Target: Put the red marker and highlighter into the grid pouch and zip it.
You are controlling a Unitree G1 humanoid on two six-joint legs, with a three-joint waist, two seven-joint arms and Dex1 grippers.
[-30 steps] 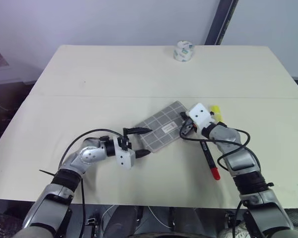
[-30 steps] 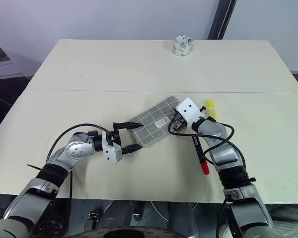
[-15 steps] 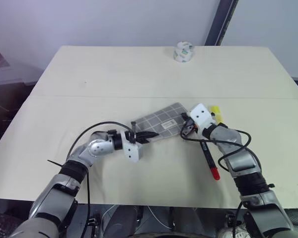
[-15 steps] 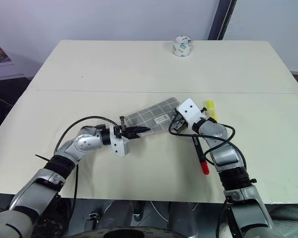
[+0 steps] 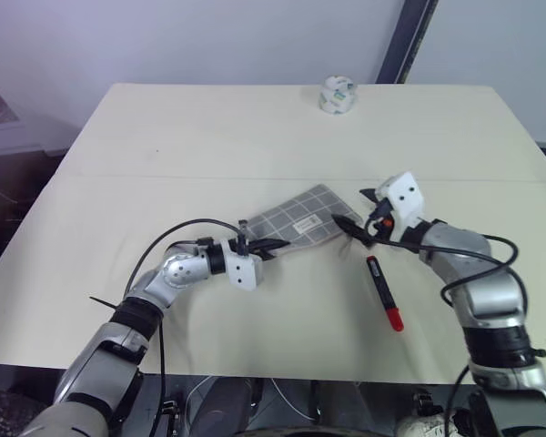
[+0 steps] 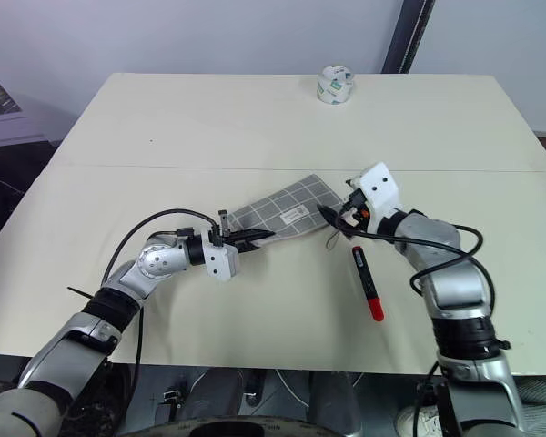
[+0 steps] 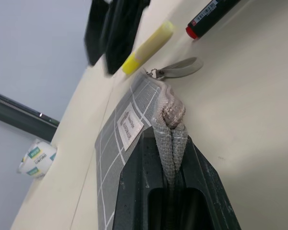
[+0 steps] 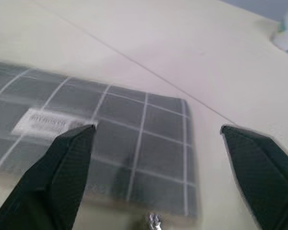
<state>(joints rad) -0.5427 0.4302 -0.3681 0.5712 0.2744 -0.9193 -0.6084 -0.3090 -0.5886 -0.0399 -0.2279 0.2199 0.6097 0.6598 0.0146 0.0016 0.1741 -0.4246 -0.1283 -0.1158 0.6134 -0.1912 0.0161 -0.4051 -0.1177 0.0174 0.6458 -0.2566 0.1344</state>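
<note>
Left eye view: tape roll [image 5: 338,95] beyond grid pouch [image 5: 296,222].

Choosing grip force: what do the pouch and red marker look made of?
Pouch: woven grey fabric, matte; it bunches and folds where the left gripper pinches it. Zipper pull looks like soft grey rubber or fabric. Red marker: smooth, hard plastic, probably, slightly glossy.

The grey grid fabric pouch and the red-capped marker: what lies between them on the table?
Only bare table lies between the grey grid fabric pouch and the red-capped marker, seen in the right eye view.
</note>
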